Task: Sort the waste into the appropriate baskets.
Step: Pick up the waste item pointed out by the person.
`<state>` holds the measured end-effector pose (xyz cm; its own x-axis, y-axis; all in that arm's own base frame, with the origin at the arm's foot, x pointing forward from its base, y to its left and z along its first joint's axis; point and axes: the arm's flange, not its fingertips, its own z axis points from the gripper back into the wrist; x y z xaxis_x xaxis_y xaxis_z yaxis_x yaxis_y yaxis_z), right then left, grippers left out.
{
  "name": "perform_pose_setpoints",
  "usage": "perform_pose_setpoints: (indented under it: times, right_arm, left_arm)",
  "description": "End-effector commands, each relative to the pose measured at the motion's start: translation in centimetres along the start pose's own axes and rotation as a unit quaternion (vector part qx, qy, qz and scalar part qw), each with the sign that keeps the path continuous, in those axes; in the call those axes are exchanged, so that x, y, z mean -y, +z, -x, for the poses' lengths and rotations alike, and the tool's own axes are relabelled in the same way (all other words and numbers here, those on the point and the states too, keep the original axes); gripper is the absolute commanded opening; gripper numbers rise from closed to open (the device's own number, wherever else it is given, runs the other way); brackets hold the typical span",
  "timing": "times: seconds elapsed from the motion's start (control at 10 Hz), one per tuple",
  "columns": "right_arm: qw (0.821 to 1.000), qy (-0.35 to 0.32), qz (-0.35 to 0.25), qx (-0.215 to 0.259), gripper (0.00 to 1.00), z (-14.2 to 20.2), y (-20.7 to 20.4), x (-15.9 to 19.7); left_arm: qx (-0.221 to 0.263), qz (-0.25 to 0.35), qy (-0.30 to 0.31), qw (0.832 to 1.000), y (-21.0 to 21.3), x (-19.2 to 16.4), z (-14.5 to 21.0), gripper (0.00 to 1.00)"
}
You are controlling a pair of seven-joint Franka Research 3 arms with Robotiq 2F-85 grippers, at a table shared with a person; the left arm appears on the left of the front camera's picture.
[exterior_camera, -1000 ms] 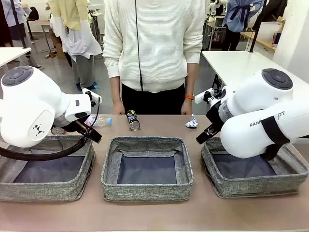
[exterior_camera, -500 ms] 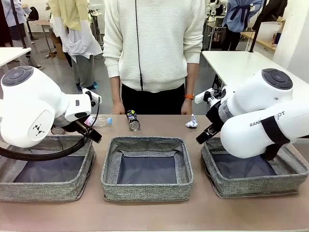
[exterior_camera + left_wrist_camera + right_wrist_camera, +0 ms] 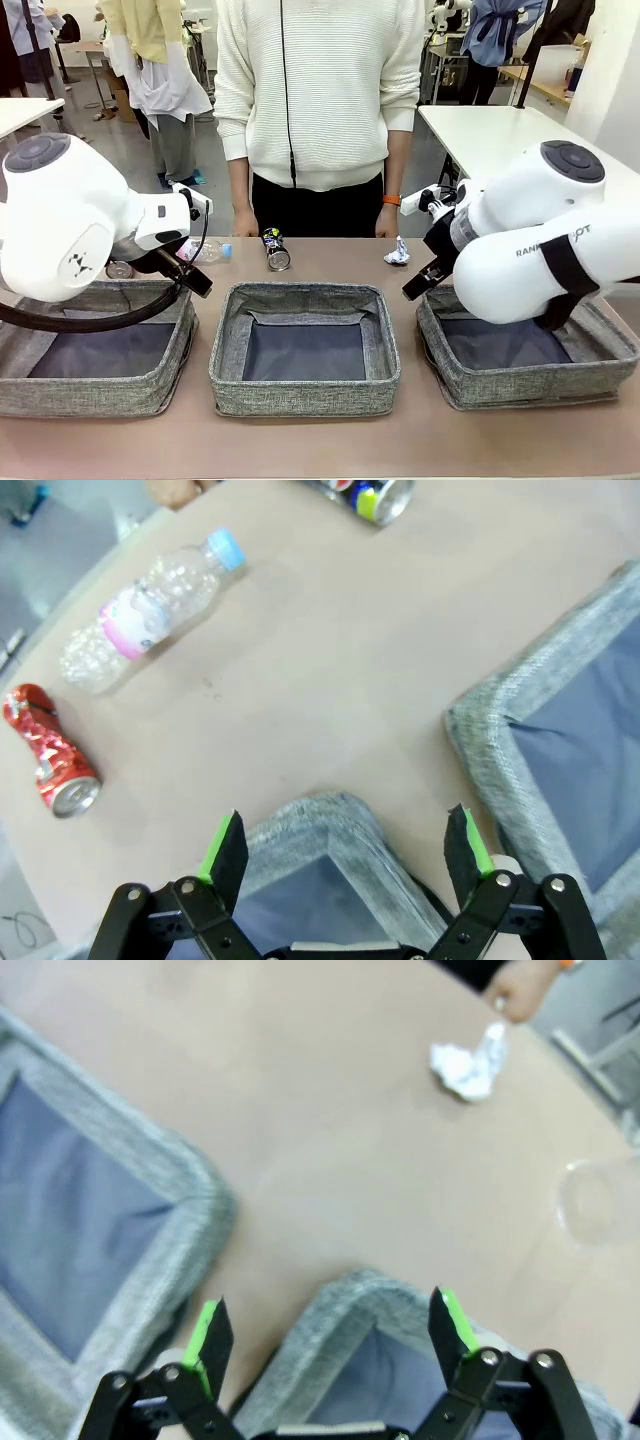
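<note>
Waste first: what's the left end effector point(image 3: 345, 832) holding?

> Nothing, jaws spread wide. It hovers over the far corner of the left basket point(image 3: 100, 398). Ahead on the bench point(image 3: 330, 670) lies the clear bottle point(image 3: 150, 615), off to wrist-view left. Its long axis is diagonal to the fingers, blue cap toward the dark printed can point(image 3: 368, 492). Pink label, crinkled body.

Red one?

> The crushed red can point(image 3: 50, 752) sits farther out on the same side, near the basket's far rim, lid end pointing back toward the basket. Left arm is nearer both.

Right side?

> The right end effector point(image 3: 330, 1315) is also released and empty, over the far corner of the right basket point(image 3: 480, 390). Ahead, slightly to wrist-view right, is the white paper wad point(image 3: 468, 1063), apart from the rim. No long axis, just a lump. Farther right is the clear plastic point(image 3: 590, 1200) cup, faint and hard to read.

Dark can?

> Beyond the middle basket point(image 3: 300, 388), end-on toward us, between the arms.

Call?

> I'd say nothing is sorted yet. Left takes the bottle, and the wrist needs a roll so the fingers cross the body.
</note>
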<state>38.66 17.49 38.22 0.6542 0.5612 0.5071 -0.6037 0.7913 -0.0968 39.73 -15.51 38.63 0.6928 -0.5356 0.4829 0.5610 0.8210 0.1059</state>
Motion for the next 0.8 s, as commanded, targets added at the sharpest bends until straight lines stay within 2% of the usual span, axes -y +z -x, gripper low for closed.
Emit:
perform_pose_setpoints:
  times: [0.0,0.1,0.2,0.3,0.4,0.5,0.6,0.7]
  right_arm:
    - [0.997,0.016,-0.037,0.061,1.00,-0.4,11.2,1.9]
    - [0.995,0.034,-0.023,0.089,1.00,1.0,17.6,1.3]
    - [0.997,0.006,0.016,0.075,1.00,2.2,19.9,0.5]
    - [0.998,0.010,-0.021,0.059,1.00,-2.1,9.5,0.5]
    - [0.997,0.014,-0.009,0.081,1.00,-2.0,15.7,1.1]
    - [0.995,0.001,-0.060,0.075,1.00,-1.8,14.5,1.6]
    - [0.990,-0.022,-0.101,0.096,1.00,-0.3,15.2,2.6]
    - [0.976,-0.065,-0.162,0.131,1.00,2.4,16.9,4.5]
  left_arm:
    - [0.029,0.016,-0.015,0.999,12.4,-1.9,-0.1,1.00]
    - [0.064,-0.013,-0.031,0.997,19.0,-1.6,1.7,1.00]
    - [0.071,-0.057,-0.002,0.996,20.9,-0.9,3.0,1.00]
    - [0.036,0.001,-0.013,0.999,10.4,-1.0,-1.4,1.00]
    - [0.036,0.001,-0.013,0.999,10.4,-1.0,-1.4,1.00]
    - [0.064,-0.027,-0.011,0.998,19.0,-1.6,0.0,1.00]
    - [0.061,0.017,0.009,0.998,18.9,-3.2,0.6,1.00]
    - [0.065,0.079,0.055,0.993,19.6,-6.4,2.3,1.00]
